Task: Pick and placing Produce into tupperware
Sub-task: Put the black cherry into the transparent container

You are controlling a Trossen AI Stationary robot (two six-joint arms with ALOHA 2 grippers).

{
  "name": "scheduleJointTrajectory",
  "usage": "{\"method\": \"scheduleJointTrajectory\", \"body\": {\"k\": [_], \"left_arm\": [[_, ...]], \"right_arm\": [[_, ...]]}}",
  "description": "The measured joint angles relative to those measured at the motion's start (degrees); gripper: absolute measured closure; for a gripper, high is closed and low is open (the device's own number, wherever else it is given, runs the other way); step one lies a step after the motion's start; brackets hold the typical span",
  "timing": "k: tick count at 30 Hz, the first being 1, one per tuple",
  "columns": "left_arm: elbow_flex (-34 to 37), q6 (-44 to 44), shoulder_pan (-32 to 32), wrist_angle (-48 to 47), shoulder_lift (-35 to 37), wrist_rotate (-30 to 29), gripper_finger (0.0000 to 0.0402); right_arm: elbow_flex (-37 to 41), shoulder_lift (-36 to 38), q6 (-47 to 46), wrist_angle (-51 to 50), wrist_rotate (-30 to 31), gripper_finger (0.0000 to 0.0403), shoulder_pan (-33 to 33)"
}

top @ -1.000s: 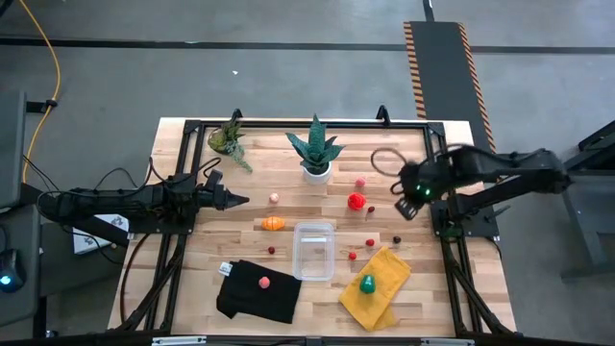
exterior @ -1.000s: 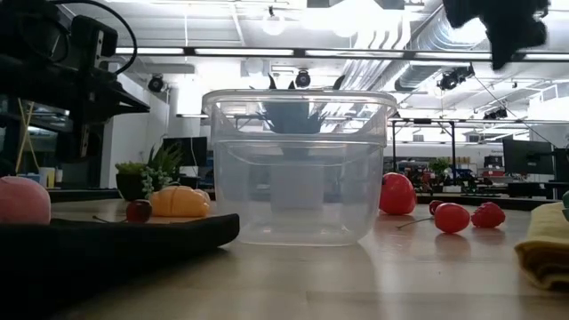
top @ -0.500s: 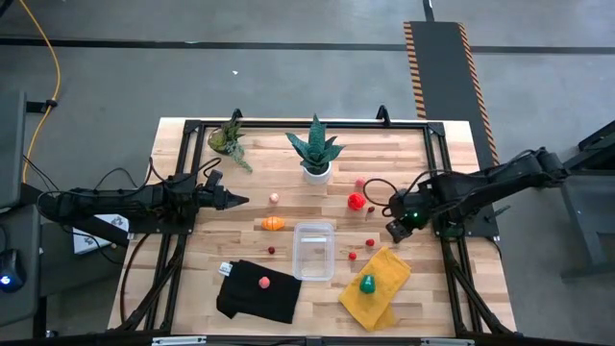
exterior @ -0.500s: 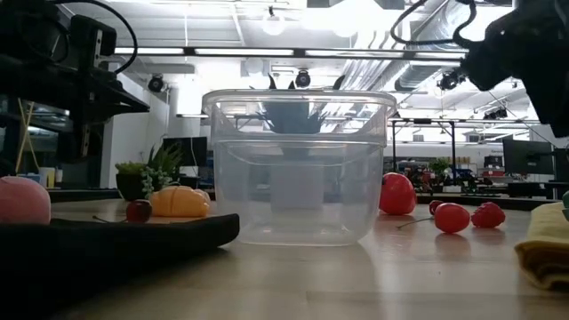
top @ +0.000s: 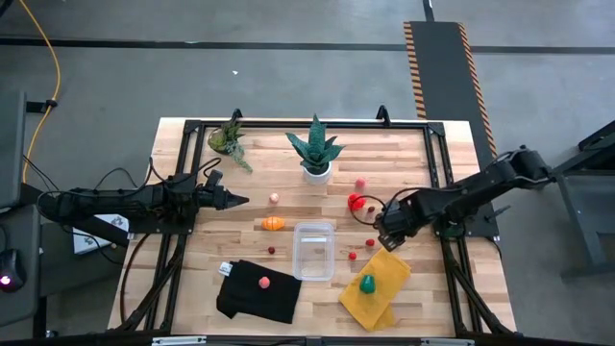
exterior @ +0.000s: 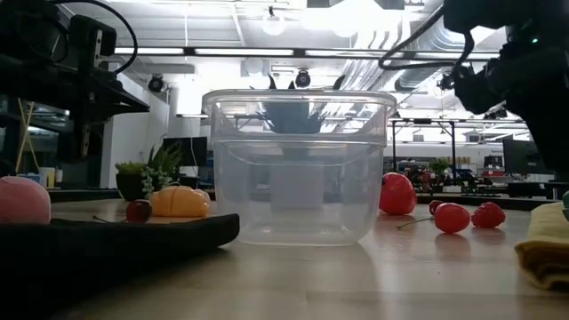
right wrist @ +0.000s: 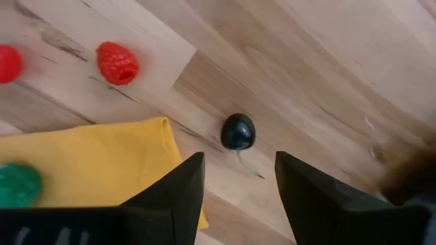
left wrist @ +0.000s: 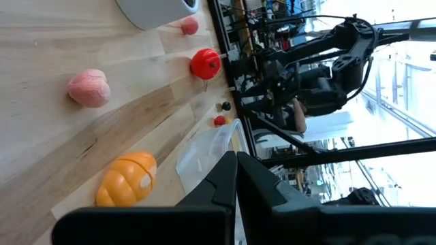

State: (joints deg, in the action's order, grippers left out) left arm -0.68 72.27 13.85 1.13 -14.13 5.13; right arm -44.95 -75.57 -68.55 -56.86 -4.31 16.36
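right claw (right wrist: 235, 180) is down low over the tabletop (top: 192, 144), fingers apart with nothing between them, hovering right above a dark berry (right wrist: 238, 131) with a thin stem. in the high view that claw (top: 388, 234) sits just off the top edge of the yellow cloth (top: 377, 285), between the cloth and the red tomato (top: 356, 201). the berry lies on bare wood just beside the cloth corner, not touching it as far as i can tell. a raspberry (right wrist: 117, 62) lies close by, and a green piece (top: 367, 283) sits on the cloth.

tupperware (top: 314, 250) is upright in the middle of the tabletop and looks to have nothing in it, see-through walls show that in the low view (exterior: 300, 164). the rest of the produce lies around it: orange piece (top: 274, 223) to its upper left, a small dark red one (top: 272, 250) beside its left wall, little red bits (top: 353, 255) on its right, a pale pink one (top: 274, 198) further up, another pink one (top: 264, 282) on the black cloth (top: 258, 293).

left claw (top: 238, 200) is pinched together, holding nothing, parked over the left half of the tabletop and pointing toward the middle. two potted plants (top: 314, 152) stand along the far edge.
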Motion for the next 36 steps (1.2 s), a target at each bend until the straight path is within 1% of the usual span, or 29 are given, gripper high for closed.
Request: {"method": "scheduleJointTrajectory", "body": {"k": [4, 10, 14, 17, 36], "left_arm": [[0.0, 0.0, 0.0, 0.0, 0.0, 0.1, 0.0401], [0.0, 0.0, 0.0, 0.4, 0.0, 1.4, 0.0401], [0.0, 0.0, 0.0, 0.4, 0.0, 1.8, 0.0401], [0.0, 0.0, 0.0, 0.4, 0.0, 1.8, 0.0401], [0.0, 0.0, 0.0, 0.4, 0.0, 1.9, 0.0401]], "right_arm": [[1.3, -1.3, 1.1, 2.5, 0.1, 0.0233, 0.0], [3.2, -1.2, 0.0, 3.5, 0.0, 0.0233, 0.0], [5.1, -1.1, -0.7, 7.3, -2.1, 0.0233, 0.0], [6.2, -1.2, -1.8, 9.1, -2.2, 0.0233, 0.2], [6.5, -1.2, -1.1, 9.1, -1.8, 0.0233, 0.2]]}}
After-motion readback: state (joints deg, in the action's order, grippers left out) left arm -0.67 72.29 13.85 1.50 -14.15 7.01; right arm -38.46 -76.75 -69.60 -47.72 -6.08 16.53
